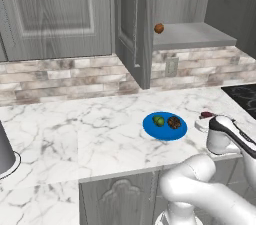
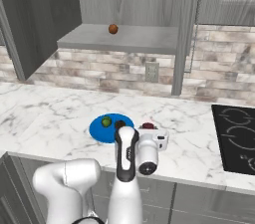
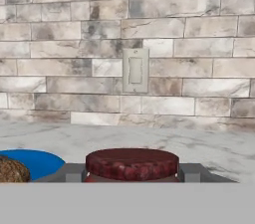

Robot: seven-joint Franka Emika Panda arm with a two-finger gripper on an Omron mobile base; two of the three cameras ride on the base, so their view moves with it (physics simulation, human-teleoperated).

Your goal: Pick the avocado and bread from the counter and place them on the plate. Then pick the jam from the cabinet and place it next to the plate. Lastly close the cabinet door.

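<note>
Bright blue plate (image 1: pixel 150 128), green avocado (image 1: pixel 158 121), dark brown bread (image 1: pixel 174 122) — grey-veined white marble counter (image 1: pixel 75 129), dark red jam (image 3: pixel 132 163)

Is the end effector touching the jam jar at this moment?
Touching. In the hand view the end effector has a grey finger pressed against each side of the jam jar, with no gap showing on either side.

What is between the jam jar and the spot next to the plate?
Nothing that I can see. The gripper holds the jam jar low over the counter, right beside the blue plate.
</note>
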